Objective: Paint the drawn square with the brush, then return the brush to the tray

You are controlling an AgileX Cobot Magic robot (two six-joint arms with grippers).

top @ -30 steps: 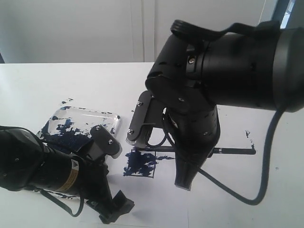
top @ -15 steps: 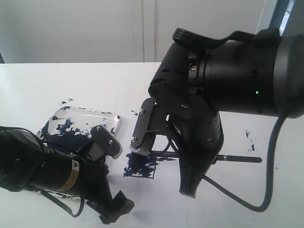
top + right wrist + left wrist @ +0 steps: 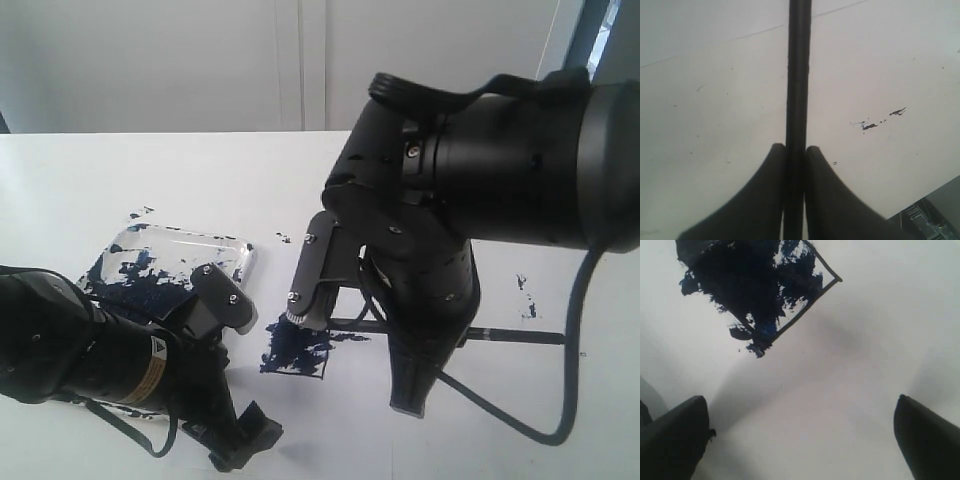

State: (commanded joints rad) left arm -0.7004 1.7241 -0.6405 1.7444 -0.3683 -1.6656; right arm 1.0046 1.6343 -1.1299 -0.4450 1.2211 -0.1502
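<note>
The brush is a thin black stick held between my right gripper's shut fingers. In the exterior view its handle sticks out to the right of the right arm, lying low over the white paper; its tip end is hidden by the arm near the drawn square. That square is partly filled with dark blue paint and also shows in the left wrist view. The paint-smeared clear tray lies left of the square. My left gripper is open and empty over bare paper below the square.
The left arm lies across the tray's near side. The right arm's bulky body covers the middle of the scene, with a black cable looping at right. Small paint specks mark the paper on the right.
The right arm has shifted to the right and slightly down in the exterior view, carrying the brush with it. The left arm has not moved.
</note>
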